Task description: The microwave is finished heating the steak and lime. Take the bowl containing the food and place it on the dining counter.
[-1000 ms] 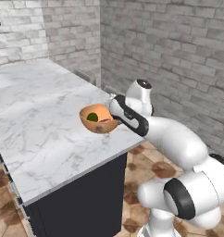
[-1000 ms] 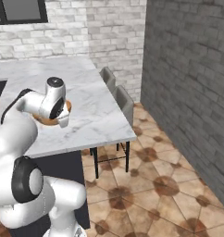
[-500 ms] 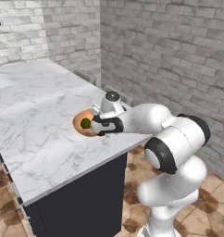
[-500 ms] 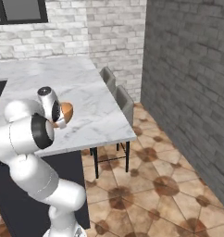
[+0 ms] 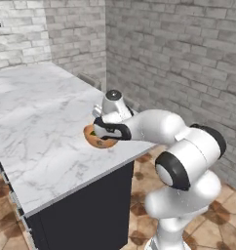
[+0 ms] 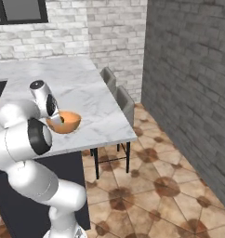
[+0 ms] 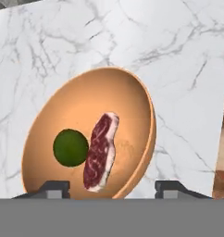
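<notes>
The orange-tan bowl (image 7: 86, 115) rests on the white marble dining counter (image 7: 178, 55), near its edge. Inside lie the green lime (image 7: 70, 147) and the dark red steak (image 7: 101, 152), side by side. My gripper (image 7: 111, 189) hovers at the bowl's near rim, its fingertips (image 7: 56, 187) spread wide and closed on nothing. From the left base view the bowl (image 5: 96, 140) peeks out under the gripper (image 5: 110, 131). In the right base view the bowl (image 6: 68, 123) sits beside the gripper (image 6: 58, 120) on the counter (image 6: 91, 100). The microwave is out of view.
Two grey chairs (image 6: 125, 101) stand along the counter's far side, one chair back (image 5: 88, 78) showing over the slab. The counter's edge (image 5: 125, 158) lies just right of the bowl. Brick walls (image 5: 188, 58) enclose the room, and tiled floor (image 6: 170, 186) is open to the right.
The arm brought the bowl down from above the counter's edge onto the marble. The jaws, shut on the rim before, have spread apart.
</notes>
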You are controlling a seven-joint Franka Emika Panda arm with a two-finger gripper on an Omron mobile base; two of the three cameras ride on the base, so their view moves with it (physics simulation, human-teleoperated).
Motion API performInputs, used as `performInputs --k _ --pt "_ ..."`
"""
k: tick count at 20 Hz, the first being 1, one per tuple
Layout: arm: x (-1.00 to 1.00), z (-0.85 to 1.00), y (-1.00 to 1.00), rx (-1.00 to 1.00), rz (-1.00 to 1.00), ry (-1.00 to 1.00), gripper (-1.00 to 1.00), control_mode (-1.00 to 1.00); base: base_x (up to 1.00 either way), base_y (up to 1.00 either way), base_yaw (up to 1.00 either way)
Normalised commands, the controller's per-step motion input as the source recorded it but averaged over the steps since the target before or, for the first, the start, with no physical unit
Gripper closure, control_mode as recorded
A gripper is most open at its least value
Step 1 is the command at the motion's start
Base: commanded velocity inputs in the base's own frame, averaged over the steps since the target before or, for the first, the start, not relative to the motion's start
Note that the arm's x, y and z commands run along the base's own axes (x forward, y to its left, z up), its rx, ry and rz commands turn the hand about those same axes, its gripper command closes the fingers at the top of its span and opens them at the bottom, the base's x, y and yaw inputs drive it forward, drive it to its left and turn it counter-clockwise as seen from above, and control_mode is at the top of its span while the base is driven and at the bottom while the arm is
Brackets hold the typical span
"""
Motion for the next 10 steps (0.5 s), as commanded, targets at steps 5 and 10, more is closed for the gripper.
performInputs --k 5,10 --pt "-0.97 0.82 -0.28 0.01 0.02 -0.08 -1.00 -1.00 0.00 0.00 0.00" --pt "-1.00 0.65 -0.52 0.01 0.07 -0.21 -1.00 -1.00 0.00 0.00 0.00"
